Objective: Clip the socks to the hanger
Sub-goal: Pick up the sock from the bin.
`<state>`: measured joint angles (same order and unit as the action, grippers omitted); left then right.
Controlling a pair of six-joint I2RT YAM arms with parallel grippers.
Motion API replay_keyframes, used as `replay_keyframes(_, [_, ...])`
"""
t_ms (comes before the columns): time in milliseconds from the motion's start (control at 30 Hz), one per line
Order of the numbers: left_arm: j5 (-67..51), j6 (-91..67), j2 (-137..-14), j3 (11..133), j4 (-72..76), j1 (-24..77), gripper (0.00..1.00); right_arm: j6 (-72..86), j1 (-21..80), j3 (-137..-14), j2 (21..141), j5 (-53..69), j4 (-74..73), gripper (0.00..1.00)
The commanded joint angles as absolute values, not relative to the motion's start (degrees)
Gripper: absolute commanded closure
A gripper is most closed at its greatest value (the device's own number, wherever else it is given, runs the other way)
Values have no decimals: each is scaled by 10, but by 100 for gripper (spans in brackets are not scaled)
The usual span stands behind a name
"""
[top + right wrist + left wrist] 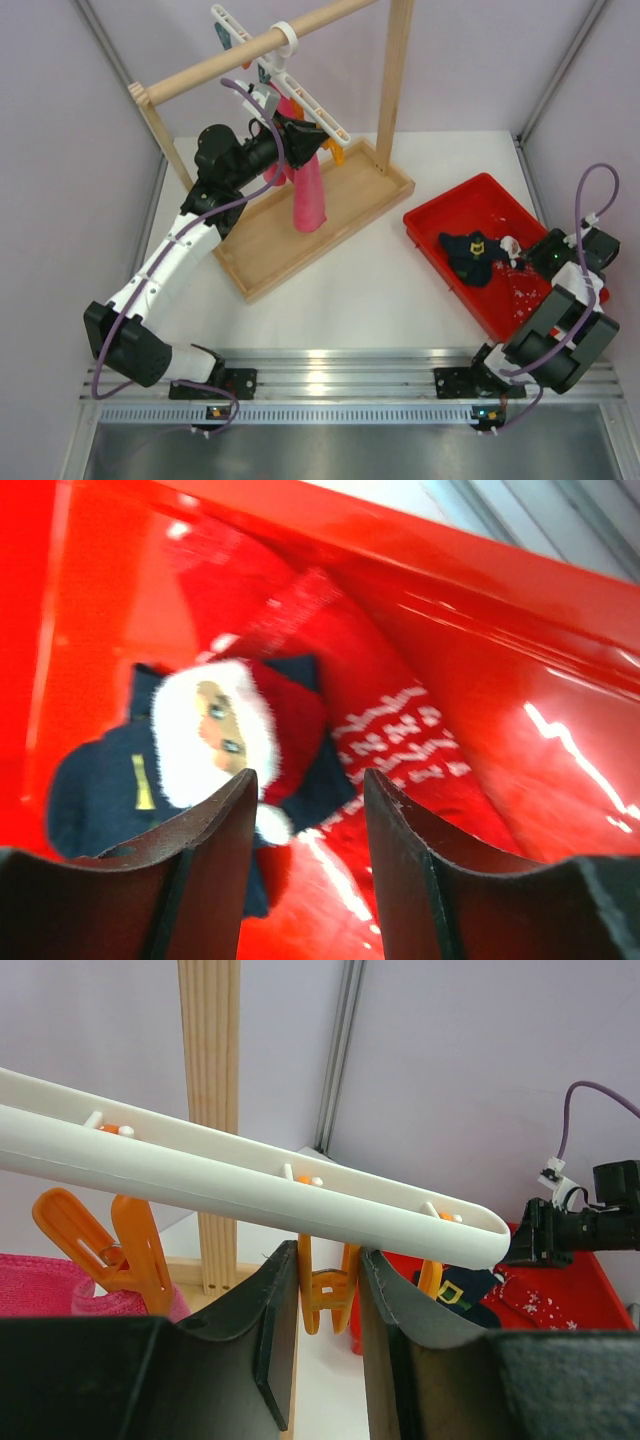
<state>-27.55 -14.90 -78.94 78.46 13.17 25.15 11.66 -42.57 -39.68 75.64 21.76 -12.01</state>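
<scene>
Two arms are at work, and I will start on the left. In the upper left of the top view, my left tool [300, 135] is up at the hanger [310, 100], which hangs from the wooden rail [250, 50]. A pink sock [308, 195] hangs from the hanger just below the tool. In the left wrist view the tool is closed, and an orange clip [325, 1300] sits right between its fingers [280, 1300]. I think it is pinching that clip to open its mouth. The white bar runs across just above.

On the right side of the top view, a red tray [470, 200] sits on the tabletop [380, 290], far from the hanger. The socks [472, 255] lie in it, dark blue and bunched up. My right tool [530, 262] is low over the tray, just beside them. In the right wrist view its jaws are partly open and hold nothing. A sock with a white beard face lies under the left finger [215, 830].

So the step is picking up a sock. Next I think the right tool must go down, close on the sock's edge, lift it, and carry it left to the pinched clip. A pink sock is already clipped on.
</scene>
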Motion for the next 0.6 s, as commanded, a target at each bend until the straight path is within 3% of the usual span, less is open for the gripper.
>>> replay_keyframes(0, [-301,-149,-796,788,92,255,100,125,-433,-395,762,274,-59,53])
replay_keyframes(433, [-301,-150,-799,795,90,255,100,107,-436,-375,822,273,-20,50])
replay_keyframes(533, [-301,-150,-801,796,89,255,100,101,-437,-374,833,274,-17,57])
replay_keyframes(567, [-301,-150,-802,796,89,255,100,98,-439,-374,832,276,-17,68])
